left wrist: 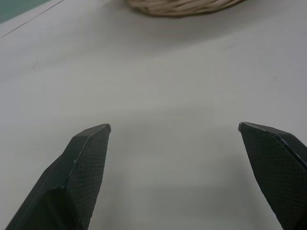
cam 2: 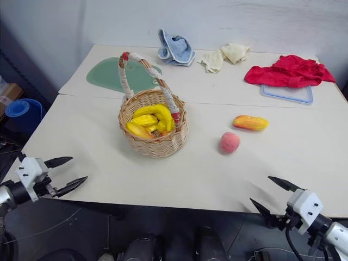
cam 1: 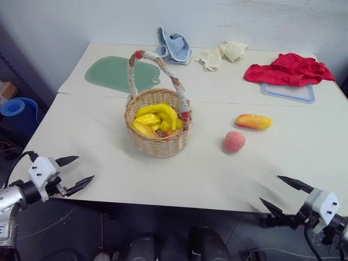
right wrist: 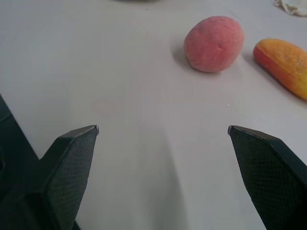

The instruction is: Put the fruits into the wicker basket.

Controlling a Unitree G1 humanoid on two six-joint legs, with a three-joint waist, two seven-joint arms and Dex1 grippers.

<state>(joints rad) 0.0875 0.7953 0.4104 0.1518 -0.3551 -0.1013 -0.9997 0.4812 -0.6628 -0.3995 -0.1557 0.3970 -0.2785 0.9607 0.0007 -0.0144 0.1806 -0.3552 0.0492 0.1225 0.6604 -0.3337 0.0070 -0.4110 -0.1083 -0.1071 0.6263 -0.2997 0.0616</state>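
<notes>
1. The left end effector (cam 1: 75, 173) is found at the near left edge of the tabletop (cam 1: 98, 152), fingers spread wide and nothing held. It is well apart from both fruits, so it is judged to be kept in reserve rather than assigned to them.
2. The wicker basket (cam 1: 159, 142) is stood upright left of centre, handle arched overhead. Yellow bananas (cam 1: 156, 117) are already lodged inside; room beside them is judged sufficient.
3. The peach (cam 1: 234, 141) is left on the bare tabletop, to the right of the wicker basket and apart from it.
4. The mango (cam 1: 253, 121) is laid on its side just beyond the peach, not touching it.
5. The right end effector (cam 1: 287, 195) is held released at the near right edge, angled toward the peach. This is judged as readiness for a first grasp; neither fruit has yet been placed.
</notes>
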